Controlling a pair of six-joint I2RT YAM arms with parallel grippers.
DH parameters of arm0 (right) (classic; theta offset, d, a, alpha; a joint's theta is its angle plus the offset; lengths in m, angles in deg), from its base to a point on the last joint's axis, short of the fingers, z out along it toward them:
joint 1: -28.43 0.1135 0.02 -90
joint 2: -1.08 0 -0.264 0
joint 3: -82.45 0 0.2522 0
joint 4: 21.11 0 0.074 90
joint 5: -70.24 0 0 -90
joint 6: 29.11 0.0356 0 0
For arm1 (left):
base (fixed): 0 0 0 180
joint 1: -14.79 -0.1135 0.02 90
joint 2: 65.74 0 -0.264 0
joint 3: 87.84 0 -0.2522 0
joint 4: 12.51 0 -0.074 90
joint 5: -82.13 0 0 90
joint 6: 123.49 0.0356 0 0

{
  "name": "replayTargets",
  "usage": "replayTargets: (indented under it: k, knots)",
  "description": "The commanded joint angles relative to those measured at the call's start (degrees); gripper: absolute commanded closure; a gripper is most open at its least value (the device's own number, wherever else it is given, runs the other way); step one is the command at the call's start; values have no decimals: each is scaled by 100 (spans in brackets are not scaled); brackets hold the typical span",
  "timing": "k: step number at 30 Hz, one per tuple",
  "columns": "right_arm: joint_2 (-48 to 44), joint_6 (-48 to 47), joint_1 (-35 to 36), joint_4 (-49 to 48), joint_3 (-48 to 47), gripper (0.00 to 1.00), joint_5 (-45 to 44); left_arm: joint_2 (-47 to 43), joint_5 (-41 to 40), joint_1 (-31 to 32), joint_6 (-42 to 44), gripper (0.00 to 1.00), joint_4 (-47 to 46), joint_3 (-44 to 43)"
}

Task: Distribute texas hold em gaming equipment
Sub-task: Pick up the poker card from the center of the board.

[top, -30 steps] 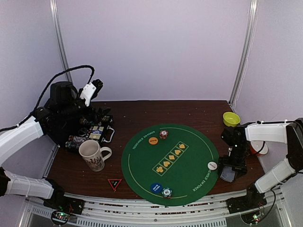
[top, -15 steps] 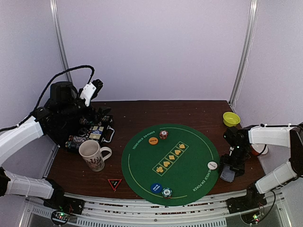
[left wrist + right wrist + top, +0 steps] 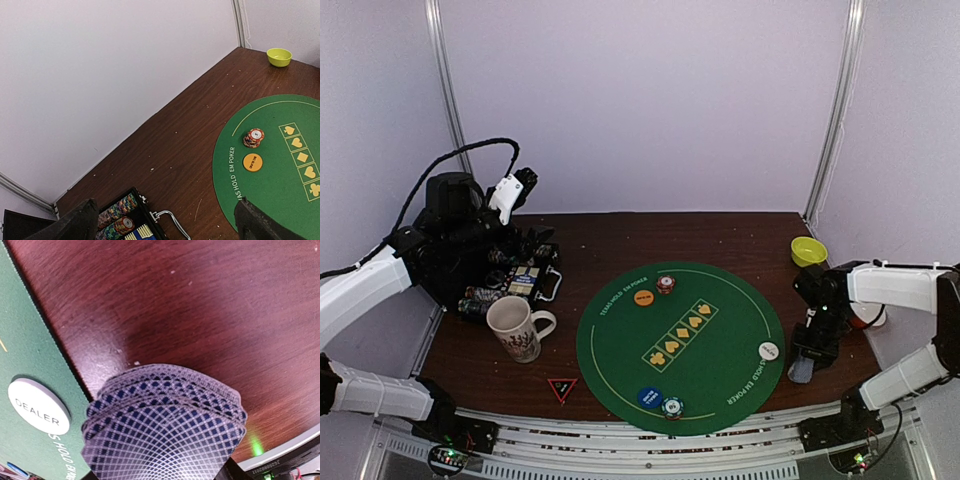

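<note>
White walls close in a dark wooden table [image 3: 620,235] carrying a round green mat [image 3: 720,310]. From above, the left tool [image 3: 523,184] hangs raised over an open chip case [image 3: 525,280] at the left rear, with a mug [image 3: 515,328] just in front. On the mat, an orange button [image 3: 643,297] lies beside a red-white chip stack [image 3: 665,284] at the far side. A blue button [image 3: 650,397] lies beside a teal-white chip stack [image 3: 672,407] at the near edge, and a white dealer button [image 3: 768,351] at the right edge. The right tool [image 3: 807,358] is low over bare wood just right of the mat, cards [image 3: 801,372] under it. A yellow bowl [image 3: 808,251] sits at the right rear.

On the left wrist, the fingers [image 3: 82,222] are spread wide with nothing between them.

On the right wrist, the tool grips the bowed cards [image 3: 165,425] near the dealer button [image 3: 38,406].
</note>
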Motion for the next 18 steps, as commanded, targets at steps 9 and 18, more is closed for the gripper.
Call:
replayTargets:
  k: [9, 18]
  knots:
    - [395, -811, 713, 1020, -1851, 55, -1166, 33, 16, -37, -14, 2, -307, -6]
    - [1587, -1909, 2502, 1184, -4087, 53, -1590, 557, 463, -57, -1242, 7, -164, -599]
